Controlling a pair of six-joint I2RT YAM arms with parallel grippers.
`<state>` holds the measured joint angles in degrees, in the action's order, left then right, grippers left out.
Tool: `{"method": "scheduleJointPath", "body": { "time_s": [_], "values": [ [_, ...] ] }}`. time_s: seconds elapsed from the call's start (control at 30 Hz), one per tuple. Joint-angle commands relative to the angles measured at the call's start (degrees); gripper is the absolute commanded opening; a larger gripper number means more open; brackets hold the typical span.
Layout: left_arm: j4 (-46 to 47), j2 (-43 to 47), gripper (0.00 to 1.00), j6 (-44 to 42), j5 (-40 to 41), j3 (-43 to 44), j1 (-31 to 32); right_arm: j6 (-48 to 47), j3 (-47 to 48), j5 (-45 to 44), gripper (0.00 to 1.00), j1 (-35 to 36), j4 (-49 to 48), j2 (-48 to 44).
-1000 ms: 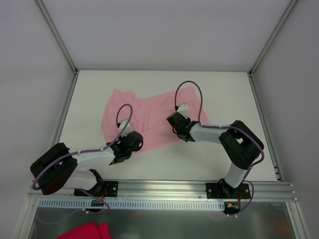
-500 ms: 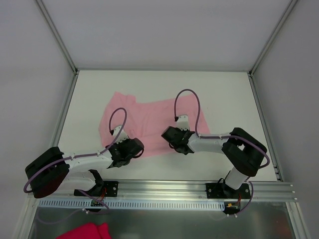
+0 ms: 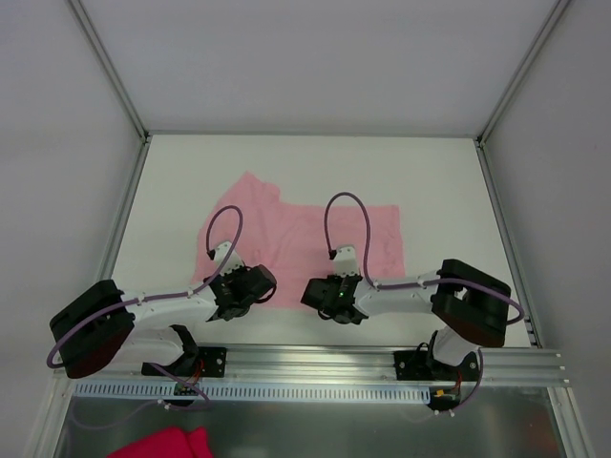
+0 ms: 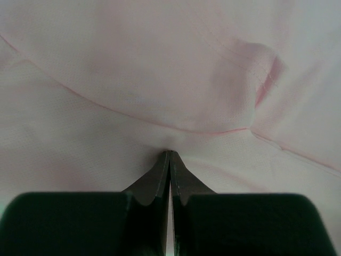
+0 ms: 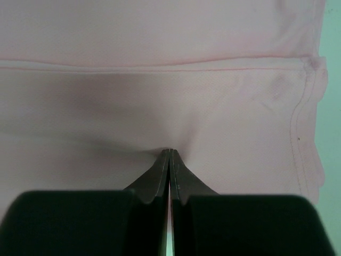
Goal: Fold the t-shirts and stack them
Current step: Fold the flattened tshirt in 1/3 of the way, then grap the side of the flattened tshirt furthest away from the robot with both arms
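Note:
The pale pink t-shirt (image 3: 305,234) lies spread on the white table (image 3: 439,172), one sleeve pointing to the far left. My left gripper (image 3: 254,283) sits at the shirt's near-left edge, my right gripper (image 3: 322,293) at its near edge in the middle. In the left wrist view the left gripper (image 4: 170,153) is shut, with the t-shirt (image 4: 160,69) puckered at its tips. The right wrist view shows the right gripper (image 5: 170,151) shut the same way on the t-shirt (image 5: 160,96), whose stitched hem (image 5: 298,133) runs down the right side.
A deep magenta cloth (image 3: 164,445) lies below the table at the bottom left. An aluminium rail (image 3: 315,363) with both arm bases runs along the near edge. Frame posts (image 3: 110,72) rise at the far corners, and grey walls close both sides.
Both grippers have drawn back toward the near edge, still shut, dragging the shirt's near edge with them. The shirt now lies flatter and more spread out.

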<state>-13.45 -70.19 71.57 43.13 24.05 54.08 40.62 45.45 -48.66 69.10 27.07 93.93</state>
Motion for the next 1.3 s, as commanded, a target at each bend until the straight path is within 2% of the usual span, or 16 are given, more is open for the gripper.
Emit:
{"method": "scheduleJointPath", "body": {
  "time_s": [0.0,0.27,0.37,0.43,0.5,0.57,0.6,0.67,0.7,0.73,0.8,0.87,0.97,1.03,1.17,1.27],
  "values": [
    [-8.3,-1.9,0.00,0.5,1.2,-1.1,0.2,5.6,-0.9,1.8,0.01,2.3,7.9,-1.8],
    [-9.0,-2.3,0.00,0.9,3.0,-0.1,0.2,7.2,5.5,-9.3,0.01,0.8,14.8,-2.2],
    [-1.5,0.3,0.01,-5.7,2.8,-1.4,1.5,5.1,7.5,-12.3,0.01,-1.4,16.2,-3.5],
    [2.0,1.1,0.07,-9.7,3.2,-0.2,1.6,3.9,7.6,-12.7,0.01,-2.6,15.8,-5.2],
    [1.5,0.9,0.30,-11.8,5.0,4.7,2.6,1.1,7.2,-12.6,0.01,-5.1,11.4,-8.3],
    [5.9,0.4,0.65,-18.6,7.8,7.7,4.6,-6.1,7.6,-10.4,0.03,-8.1,7.1,-9.8],
    [9.2,0.2,0.89,-22.1,7.8,10.6,4.5,-8.9,9.4,-9.4,0.27,-11.4,4.0,-10.8],
    [13.2,-0.8,0.98,-31.4,8.7,15.4,4.1,-18.5,10.6,-8.0,0.54,-14.2,-3.8,-11.2],
    [13.2,-1.3,0.99,-33.8,8.5,21.0,3.8,-20.6,12.1,-7.0,0.71,-17.6,-5.5,-11.2],
    [13.3,-3.0,0.99,-38.3,7.8,24.1,1.7,-22.3,13.1,-5.4,0.76,-19.4,-6.9,-10.4],
    [12.0,-5.1,0.99,-41.3,2.8,31.6,-1.7,-27.7,16.2,1.5,0.76,-25.8,-11.2,-8.4],
    [12.8,-8.1,0.99,-42.5,-1.1,34.3,-7.7,-28.5,20.2,10.4,0.75,-30.3,-8.5,-3.1],
    [13.3,-13.8,0.98,-43.0,-10.3,39.1,-16.9,-30.2,24.3,16.2,0.73,-37.2,-9.3,1.9],
    [10.7,-20.6,0.95,-42.7,-15.8,45.9,-21.0,-30.5,26.4,20.9,0.69,-40.4,-9.7,4.2],
    [7.7,-30.9,0.95,-43.6,-23.3,57.3,-29.4,-30.9,26.6,24.7,0.68,-44.0,-10.9,4.7],
    [5.9,-38.2,0.95,-43.6,-27.8,64.0,-32.1,-31.8,26.6,25.9,0.68,-46.2,-11.2,4.3]
  ]
}}
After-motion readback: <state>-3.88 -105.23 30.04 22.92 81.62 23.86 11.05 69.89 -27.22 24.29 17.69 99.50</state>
